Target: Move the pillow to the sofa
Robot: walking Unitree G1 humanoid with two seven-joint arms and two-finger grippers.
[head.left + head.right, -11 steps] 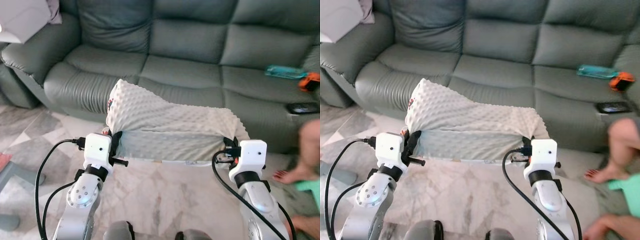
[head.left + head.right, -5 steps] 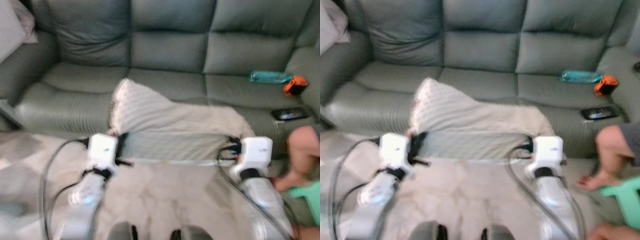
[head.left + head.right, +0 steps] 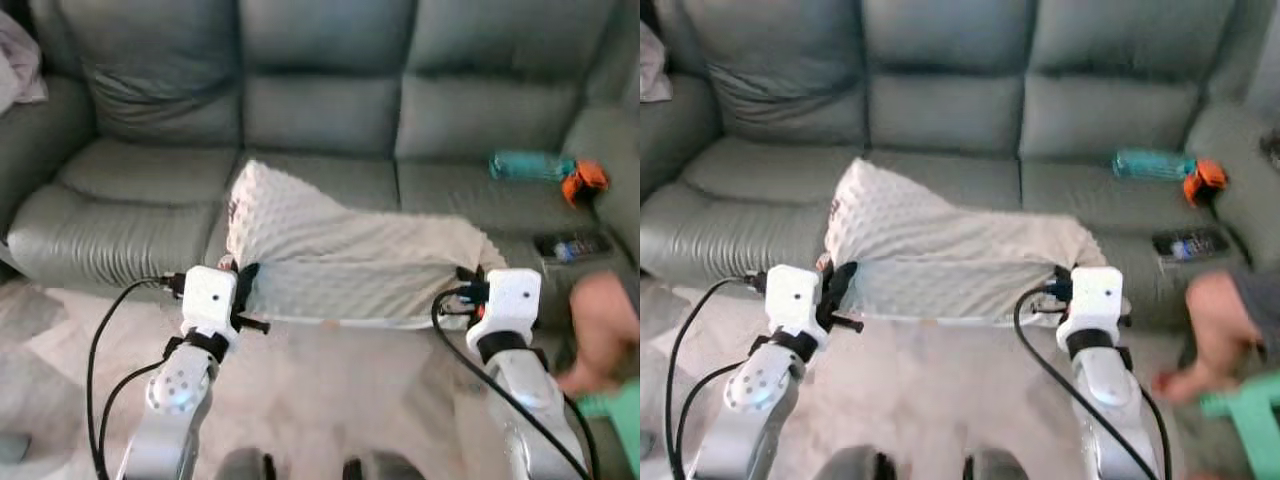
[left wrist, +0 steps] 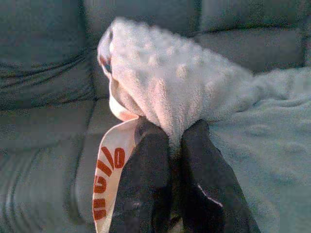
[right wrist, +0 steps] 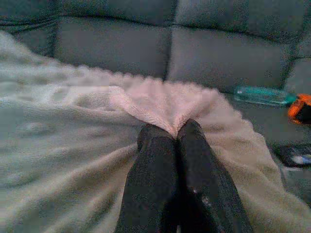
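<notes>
Pillow hangs stretched between 2 grippers before the sofa, over its seat edge. Left gripper at 9 o'clock and right gripper at 3 o'clock each pinch a side, fingers clamped tight on the fabric.

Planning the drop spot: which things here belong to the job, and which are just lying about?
Job:
pillow, pinched by left gripper and right gripper
sofa

Lying about:
teal bottle
orange object
remote
</notes>
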